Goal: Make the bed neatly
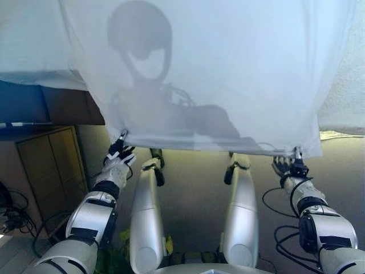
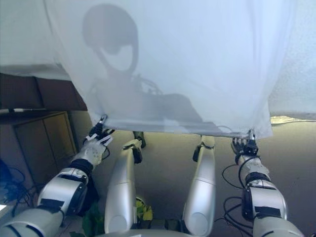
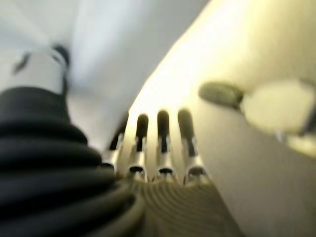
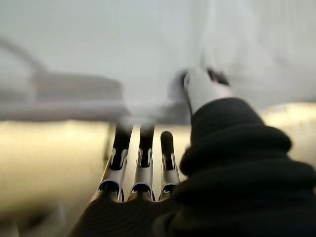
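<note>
A thin white sheet (image 1: 217,74) hangs spread wide in front of me, its lower hem running level between my two hands. My left hand (image 1: 117,160) is opening, letting go of the hem's left corner, and it shows again in the left wrist view (image 3: 158,148). My right hand (image 1: 290,168) is opening, letting go of the right corner; the right wrist view shows its thumb (image 4: 200,86) against the cloth. The white bed (image 1: 28,45) lies behind the sheet and shows at both sides.
A brown wooden cabinet (image 1: 51,165) stands at the left under the bed's dark side (image 1: 34,103). The bed's white textured cover (image 1: 348,74) shows at the right. Beige floor (image 1: 194,188) lies below the hem.
</note>
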Controlling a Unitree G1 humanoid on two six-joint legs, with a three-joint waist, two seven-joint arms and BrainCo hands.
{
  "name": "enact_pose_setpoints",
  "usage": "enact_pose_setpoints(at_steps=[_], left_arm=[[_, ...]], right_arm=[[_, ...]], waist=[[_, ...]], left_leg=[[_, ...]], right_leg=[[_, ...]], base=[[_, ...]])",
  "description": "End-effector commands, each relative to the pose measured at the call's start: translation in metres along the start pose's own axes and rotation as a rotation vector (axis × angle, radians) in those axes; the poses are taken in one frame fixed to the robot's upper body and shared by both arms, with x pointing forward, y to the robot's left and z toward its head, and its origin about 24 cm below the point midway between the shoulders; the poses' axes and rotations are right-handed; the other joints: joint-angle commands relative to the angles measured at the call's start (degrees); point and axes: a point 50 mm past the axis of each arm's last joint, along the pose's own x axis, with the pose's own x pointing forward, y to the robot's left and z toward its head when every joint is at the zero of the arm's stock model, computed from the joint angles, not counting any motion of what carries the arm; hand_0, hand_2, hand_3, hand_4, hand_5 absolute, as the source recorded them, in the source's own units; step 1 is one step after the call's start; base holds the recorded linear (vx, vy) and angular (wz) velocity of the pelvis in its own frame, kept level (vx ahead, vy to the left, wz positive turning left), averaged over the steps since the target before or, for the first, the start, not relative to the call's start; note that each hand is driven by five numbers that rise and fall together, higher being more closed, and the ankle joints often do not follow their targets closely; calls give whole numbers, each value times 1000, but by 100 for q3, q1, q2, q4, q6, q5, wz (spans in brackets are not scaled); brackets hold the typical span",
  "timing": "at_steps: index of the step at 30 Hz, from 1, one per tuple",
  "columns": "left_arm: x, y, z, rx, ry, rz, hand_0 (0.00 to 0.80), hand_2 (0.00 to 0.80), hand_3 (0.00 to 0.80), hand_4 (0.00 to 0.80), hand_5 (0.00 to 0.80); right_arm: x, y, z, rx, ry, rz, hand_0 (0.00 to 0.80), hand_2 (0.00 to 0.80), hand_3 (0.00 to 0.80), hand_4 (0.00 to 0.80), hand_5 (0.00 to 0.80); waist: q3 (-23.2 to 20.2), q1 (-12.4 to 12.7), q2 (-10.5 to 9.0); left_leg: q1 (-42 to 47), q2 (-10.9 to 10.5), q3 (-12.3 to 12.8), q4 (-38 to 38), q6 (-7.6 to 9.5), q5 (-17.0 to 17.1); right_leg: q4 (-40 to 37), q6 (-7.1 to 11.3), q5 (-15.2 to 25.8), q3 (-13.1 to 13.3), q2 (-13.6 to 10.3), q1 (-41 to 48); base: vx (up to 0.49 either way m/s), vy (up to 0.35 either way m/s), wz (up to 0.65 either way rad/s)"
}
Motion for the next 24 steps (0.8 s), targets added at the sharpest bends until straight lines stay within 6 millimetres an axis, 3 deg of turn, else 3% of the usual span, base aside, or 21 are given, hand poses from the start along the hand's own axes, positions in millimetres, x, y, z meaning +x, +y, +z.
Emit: enact_pose_setpoints(at_steps=[1,4,6,11,14,19,24], left_arm=[[-3,65,-37,-94,101,213,0,0,0,0,0],[-6,75,-47,-165,109,228,0,0,0,0,0],[-8,81,-52,-168,111,240,0,0,0,0,0],[-15,107,-65,-194,119,328,0,0,0,0,0],[-14,115,-51,-299,29,319,0,0,0,0,0],[-16,84,-8,-616,-243,-5,0,0,0,0,0],[-42,36,2,-724,-382,-433,0,0,0,0,0]], right_arm=[[-33,-78,82,103,-250,-221,0,0,0,0,0],[-38,-89,88,126,-295,-187,0,0,0,0,0],[-38,-86,88,131,-320,-124,0,0,0,0,0],[-32,-59,87,73,-375,68,0,0,0,0,0],[-29,-34,88,48,-392,197,0,0,0,0,0],[-35,-7,91,-89,-516,387,0,0,0,0,0],[-42,22,55,-138,-506,656,0,0,0,0,0]], waist=[[25,-85,290],[25,-63,300],[25,-15,294],[25,98,220],[25,170,156],[25,376,163],[25,635,133]], left_leg=[[-129,105,18,-668,-162,1129],[68,85,14,-729,-155,1111],[193,69,-11,-738,-146,1082],[633,36,-46,-855,-145,1053],[914,42,-57,-926,-161,1021],[1323,-15,-114,-1043,-150,941],[1574,-65,-274,-1115,-145,883]], right_leg=[[163,148,51,-47,-203,16],[109,159,50,-80,-242,202],[71,168,61,-117,-278,346],[-146,181,115,-319,-337,894],[-255,182,140,-435,-380,1234],[-374,202,165,-617,-499,1732],[-538,194,225,-899,-513,2235]], base=[[0,0,0],[9,-14,-1],[23,-80,-1],[23,-86,4],[38,-97,3],[29,-98,10],[4,-173,25]])
